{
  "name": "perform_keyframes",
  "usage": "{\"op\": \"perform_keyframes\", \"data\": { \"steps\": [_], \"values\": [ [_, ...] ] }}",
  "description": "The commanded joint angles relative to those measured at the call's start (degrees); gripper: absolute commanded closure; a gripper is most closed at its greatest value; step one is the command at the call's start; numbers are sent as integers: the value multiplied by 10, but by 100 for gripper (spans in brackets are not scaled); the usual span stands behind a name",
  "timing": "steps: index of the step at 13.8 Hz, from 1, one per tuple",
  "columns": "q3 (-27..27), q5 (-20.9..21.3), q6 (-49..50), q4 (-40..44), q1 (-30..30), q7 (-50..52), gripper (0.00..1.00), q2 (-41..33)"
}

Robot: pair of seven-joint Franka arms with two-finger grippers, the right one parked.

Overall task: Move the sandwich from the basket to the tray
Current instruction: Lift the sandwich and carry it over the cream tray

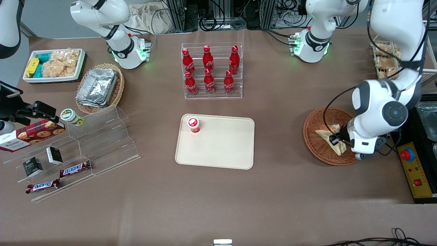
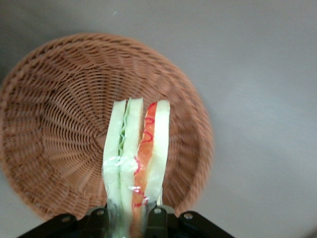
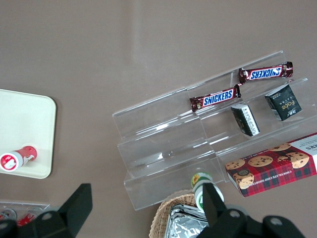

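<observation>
The sandwich [image 1: 328,133], a wrapped wedge of white bread with red and green filling [image 2: 136,148], is clamped at one end between my gripper's black fingers. My left gripper [image 1: 337,142] is shut on it over the reddish-brown wicker basket [image 1: 313,140], on the side toward the working arm's end of the table. In the wrist view the gripper [image 2: 130,219] holds the wedge on edge over the basket's weave [image 2: 54,124]. The cream tray [image 1: 222,147] lies flat mid-table, roughly midway between the two arms. I cannot tell whether the sandwich still touches the basket.
A red-capped cup [image 1: 193,124] stands in the tray's corner farthest from the front camera and the basket. Farther from the camera stands a clear rack of red bottles [image 1: 211,71]. An emergency-stop box [image 1: 413,171] lies beside the basket at the table's edge.
</observation>
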State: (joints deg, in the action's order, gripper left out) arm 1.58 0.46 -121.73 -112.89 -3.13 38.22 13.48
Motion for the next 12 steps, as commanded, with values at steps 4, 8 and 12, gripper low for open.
{"op": "perform_keyframes", "data": {
  "steps": [4,8,12],
  "values": [
    [-3,0,209,210,-114,14,75,-12],
    [-3,-1,207,252,-187,14,75,-11],
    [-3,6,192,290,-264,40,74,48]
  ]
}}
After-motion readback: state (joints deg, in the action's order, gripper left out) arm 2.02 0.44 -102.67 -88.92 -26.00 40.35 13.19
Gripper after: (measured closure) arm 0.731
